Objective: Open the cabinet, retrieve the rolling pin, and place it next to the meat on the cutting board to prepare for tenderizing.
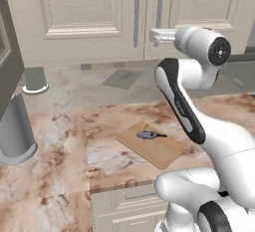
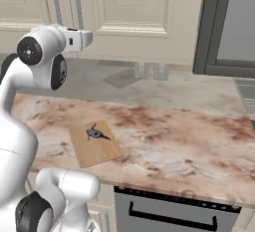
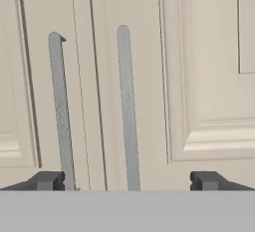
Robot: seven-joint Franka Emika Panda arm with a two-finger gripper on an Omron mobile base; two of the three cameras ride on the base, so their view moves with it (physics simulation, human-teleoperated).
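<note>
My gripper (image 3: 127,181), jaws wide open w/ nothing held, faces the closed cabinet (image 3: 199,76): right door's handle (image 3: 128,106) stands vertical at 12 o'clock betw my fingertips, left handle (image 3: 61,111) at 10.

Both doors of the cabinet (image 1: 94,17) are shut, hiding its inside. Its top runs past the upper edge in both base views. In the hand view the two bar handles (image 3: 128,111) are cut off below. The meat (image 2: 97,134) is too small for detail.
</note>
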